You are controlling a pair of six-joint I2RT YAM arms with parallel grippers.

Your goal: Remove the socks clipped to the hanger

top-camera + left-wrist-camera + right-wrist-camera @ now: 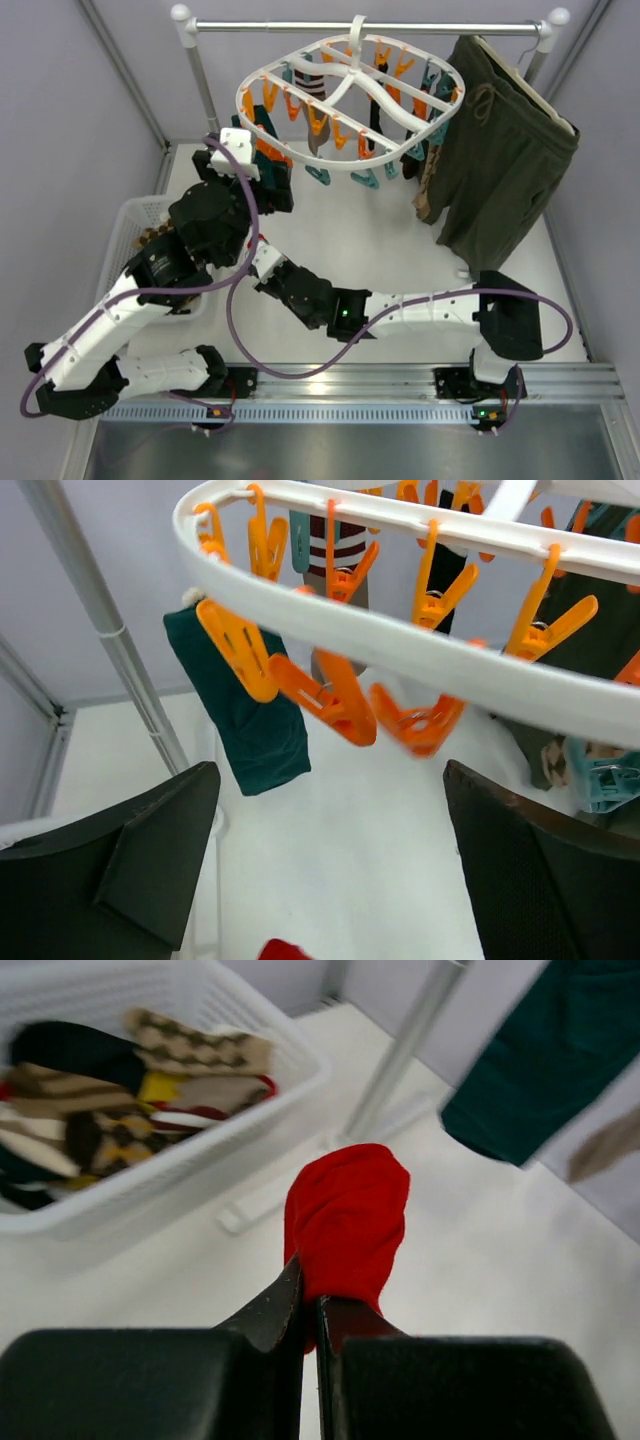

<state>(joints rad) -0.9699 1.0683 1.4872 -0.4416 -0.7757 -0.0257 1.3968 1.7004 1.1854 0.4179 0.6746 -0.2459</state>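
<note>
Two sets of jaws stand in different states: the right jaws are clenched tight on the cuff end of a red sock [345,1225], which sticks out past their tips low over the white surface [500,1270]. The left jaws are released, their dark fingers [130,870] spread wide with nothing between them. Those left jaws point up at the near-left rim of the hanger [420,645]. Just beyond them a teal sock [245,710] dangles from an orange clip [235,650], which makes it the likely next target. Outward from the right jaws, a white basket [290,1085] sits just beside the red sock. It already holds a heap of socks, tan argyle [200,1050], black and striped ones among them, so a good share of the job looks done. The red sock is off the hanger but not yet in the basket. From above, the round hanger hangs by its hook from the rail [370,27], and many of its clips are bare. A few socks are left on it: the teal one at the left edge, a striped sock [312,80] at the back, and a thin dark sock [375,115] near the middle. A tan patterned one [430,190] hangs at the right, close against the green shorts [505,150]. Several removals are therefore left.
</note>
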